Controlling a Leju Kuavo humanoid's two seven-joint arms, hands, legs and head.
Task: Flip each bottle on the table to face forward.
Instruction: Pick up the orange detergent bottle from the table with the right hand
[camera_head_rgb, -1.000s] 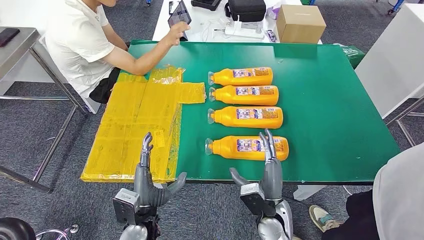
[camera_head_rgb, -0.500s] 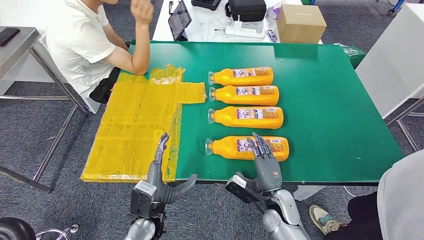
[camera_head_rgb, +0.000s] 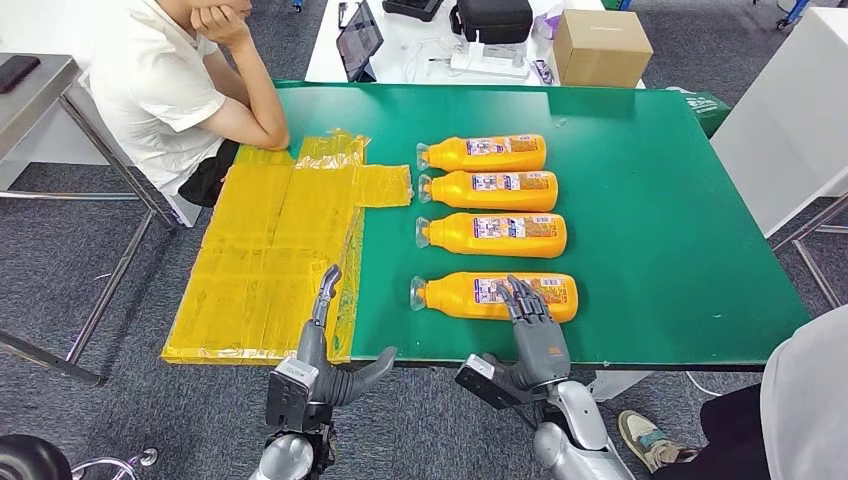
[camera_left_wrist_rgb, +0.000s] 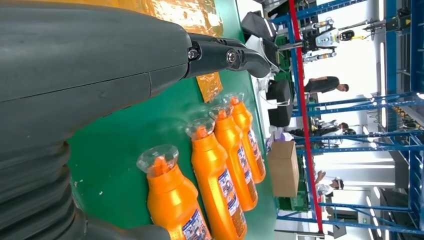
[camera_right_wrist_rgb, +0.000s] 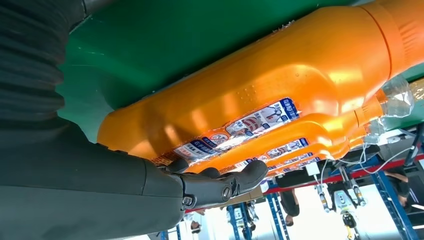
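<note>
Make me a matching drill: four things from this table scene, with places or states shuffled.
Things:
1. nearest bottle
2. yellow sheet
3. cardboard box
4. left hand

Places or states:
A. on the white table beyond the green table
B. under the right hand's fingers
C. covering the table's left part
D. fingers apart, holding nothing

Pairs: 1-B, 2-C, 3-A, 4-D

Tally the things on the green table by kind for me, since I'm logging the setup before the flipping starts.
Orange bottles: 4
Yellow sheet patches: 1
Total: 5
</note>
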